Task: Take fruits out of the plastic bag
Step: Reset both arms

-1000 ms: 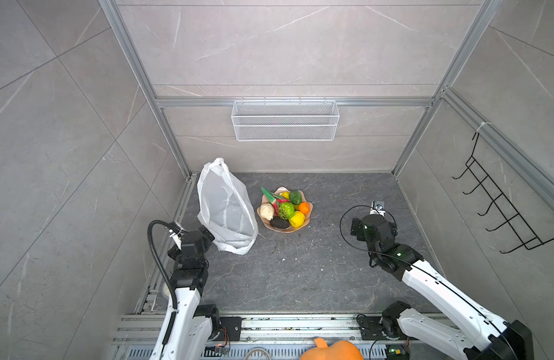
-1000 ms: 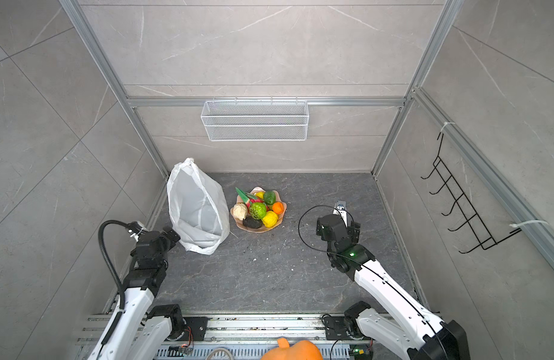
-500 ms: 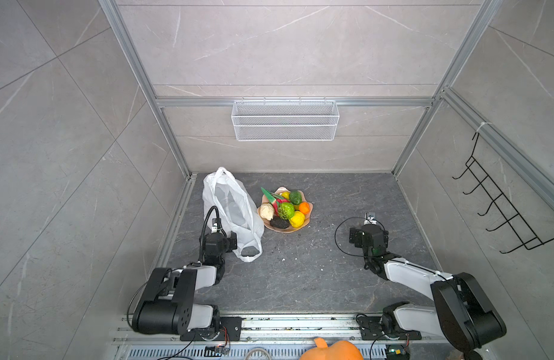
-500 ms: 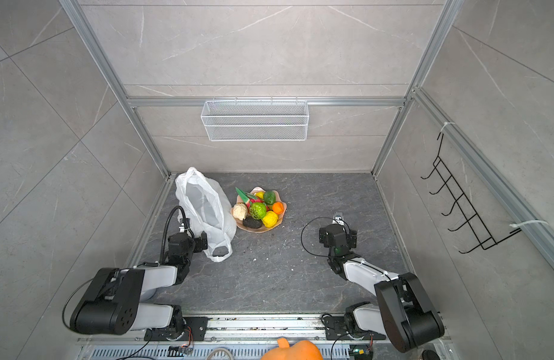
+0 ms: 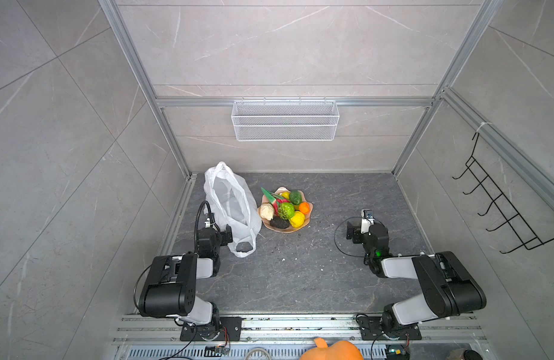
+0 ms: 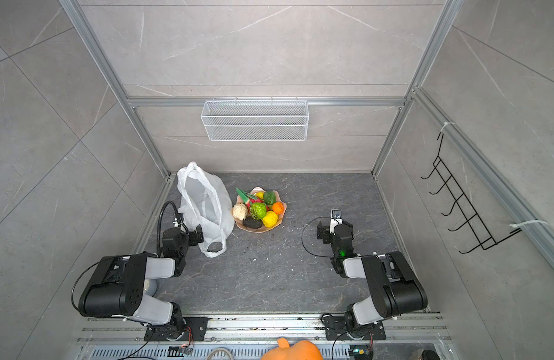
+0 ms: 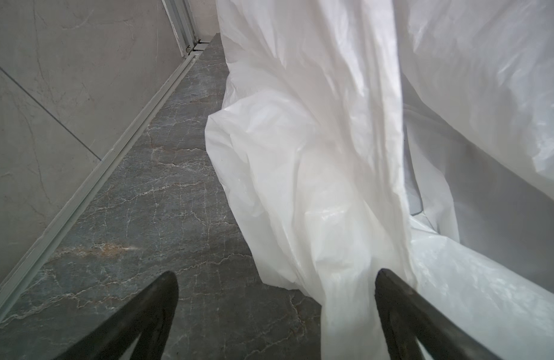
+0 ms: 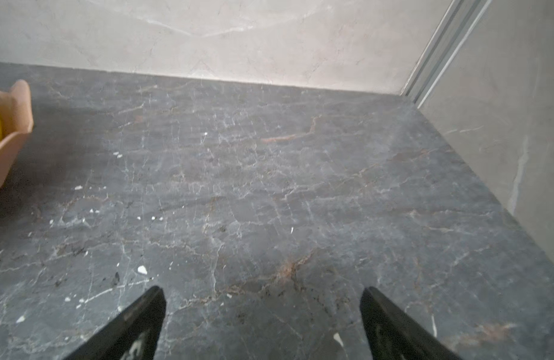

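Bag (image 5: 230, 202), thin crinkly translucent plastic

Eight fruits (image 5: 285, 210), one bag (image 5: 229, 199), one bowl (image 5: 283, 230)

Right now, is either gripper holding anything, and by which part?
Nothing is held. Left gripper is open; a fold of the plastic bag lies between its spread jaws, unclamped. Right gripper is open above the tabletop.

Thin translucent white plastic bag (image 5: 232, 202): contents not discernible.
Peach scalloped bowl (image 8: 7, 156): cropped in the right wrist view.
Large orange pumpkin shape (image 5: 335, 351) (image 6: 296, 351): cropped in both top views.
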Robot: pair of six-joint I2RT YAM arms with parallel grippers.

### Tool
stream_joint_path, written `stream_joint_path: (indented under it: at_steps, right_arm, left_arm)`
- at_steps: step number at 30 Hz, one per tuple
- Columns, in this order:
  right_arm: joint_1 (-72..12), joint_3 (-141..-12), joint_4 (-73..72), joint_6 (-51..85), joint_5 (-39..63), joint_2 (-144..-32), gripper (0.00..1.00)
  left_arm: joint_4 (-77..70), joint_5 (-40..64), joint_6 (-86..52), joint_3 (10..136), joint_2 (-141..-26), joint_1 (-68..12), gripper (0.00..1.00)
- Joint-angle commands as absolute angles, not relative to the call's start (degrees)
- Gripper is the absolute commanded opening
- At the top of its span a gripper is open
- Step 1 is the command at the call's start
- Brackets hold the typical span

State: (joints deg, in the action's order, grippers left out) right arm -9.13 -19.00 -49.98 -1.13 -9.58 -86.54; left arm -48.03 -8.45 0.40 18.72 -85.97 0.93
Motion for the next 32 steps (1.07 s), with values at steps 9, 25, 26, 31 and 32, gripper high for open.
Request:
stream_joint_path:
  at_steps: [9, 25, 26, 31, 32]
  right_arm:
    - [-8.27, -20.11, -51.36, 0.08, -11.08, -87.01, 1.0]
    - [-8.13, -20.54, -50.61, 0.16, -10.65, -87.19, 1.0]
    - [-7.95, -20.73, -50.29, 0.31, -10.26, -87.19, 0.99]
    - [-7.76, -20.43, -50.57, 0.27, -10.06, -86.97, 1.0]
    - [-7.73, -20.25, -50.88, 0.13, -10.21, -86.89, 0.99]
  left_arm:
    - [-48.9, -7.12, -0.42, 20.55, -86.04, 1.55, 1.0]
    - [-48.94, -7.12, -0.44, 20.43, -86.04, 1.53, 1.0]
    - [-48.88, -7.12, -0.46, 20.48, -86.0, 1.52, 1.0]
    - [-48.92, -7.12, -0.5, 20.44, -86.04, 1.53, 1.0]
    - [-48.91, -7.12, -0.52, 20.57, -86.04, 1.5, 1.0]
